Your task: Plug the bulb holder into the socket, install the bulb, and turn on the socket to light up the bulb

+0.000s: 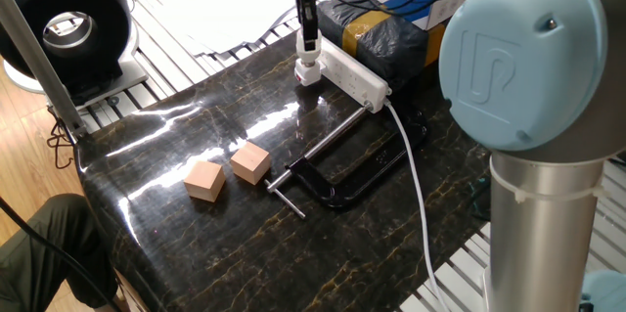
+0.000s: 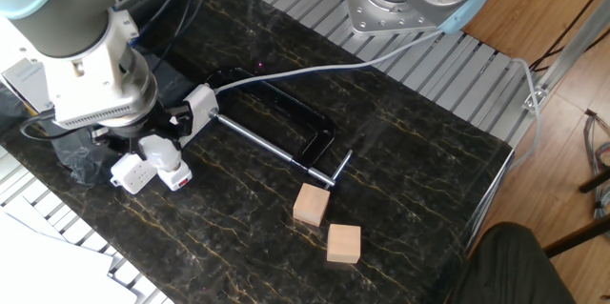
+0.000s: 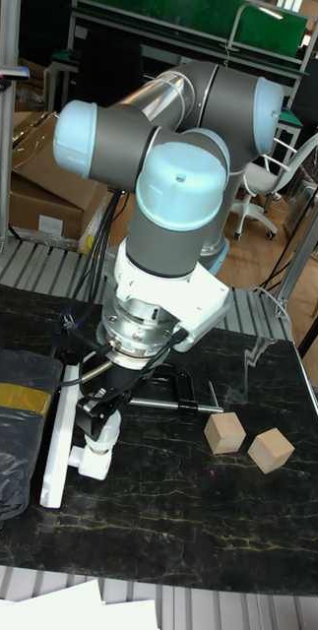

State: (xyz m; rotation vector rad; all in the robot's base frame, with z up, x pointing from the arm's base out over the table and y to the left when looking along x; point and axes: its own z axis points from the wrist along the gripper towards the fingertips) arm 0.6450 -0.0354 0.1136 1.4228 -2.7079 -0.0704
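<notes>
Fingers [image 1: 309, 46]: pinching bulb [image 1: 309, 59] | bulb seated in bulb holder [image 1: 308, 74] | holder at socket [image 1: 354, 75]

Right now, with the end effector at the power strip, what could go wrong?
The small white bulb holder sits partway along the long white power strip, so downward force might tip or shift the strip. The black metal C-clamp lies close beside it, so a sideways retreat could snag it. Whether the end effector grips the bulb is unclear.

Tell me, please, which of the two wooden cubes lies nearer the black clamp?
The darker cube, lying closer to the clamp by its handle bar. The paler cube sits beyond it, toward the table edge.
</notes>
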